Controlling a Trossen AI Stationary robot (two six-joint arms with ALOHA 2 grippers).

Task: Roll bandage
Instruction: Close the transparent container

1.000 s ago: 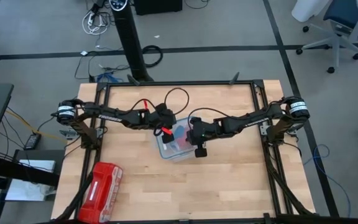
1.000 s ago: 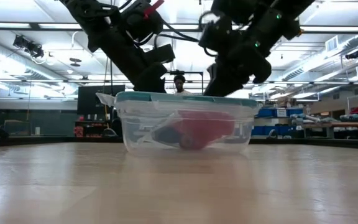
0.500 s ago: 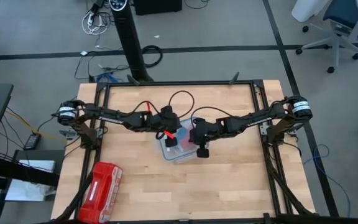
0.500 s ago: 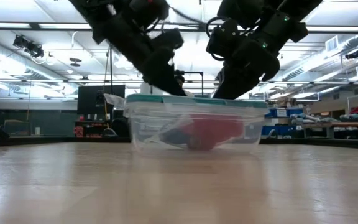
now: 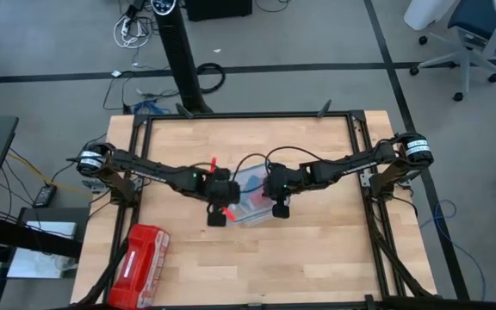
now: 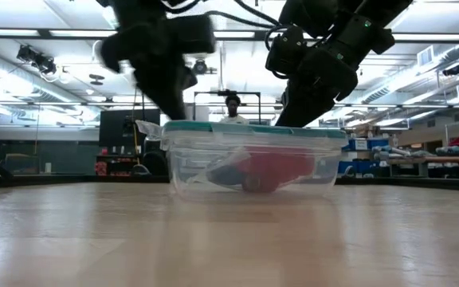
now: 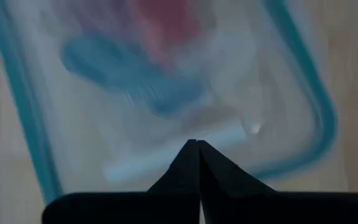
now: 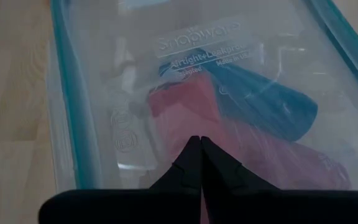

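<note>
A clear plastic container with a teal-rimmed lid [image 5: 255, 182] sits at the table's middle. Through the lid I see the blue bandage [image 8: 266, 102], rolled up, lying beside red-pink fabric rolls [image 8: 185, 106] on the container's floor. In the low view the bandage [image 6: 220, 172] shows through the clear wall. My left gripper [image 7: 197, 142] is shut, pointing steeply down over the lid near the container's left end. My right gripper [image 8: 201, 138] is shut too, pointing down over the lid at the container's right part. My left gripper's shut fingertips stand at the lid [image 7: 185, 127] from above, near the container's left end; the view is blurred and I cannot tell whether they touch it. My right gripper's shut fingertips stand at the lid [image 8: 197, 124] from above, slanting down; whether they touch it cannot be told.
A red zip pouch [image 5: 142, 256] lies at the table's near left corner. Black frame rails [image 5: 358, 138] run along the table's left, right and far sides. Bare wood lies between the container and the near edge.
My left gripper has swung from the container's far left corner toward the table's near edge and risen a little, tipping more steeply down; it stays shut. The container has slid a little toward the table's right. My right gripper has rolled slightly.
</note>
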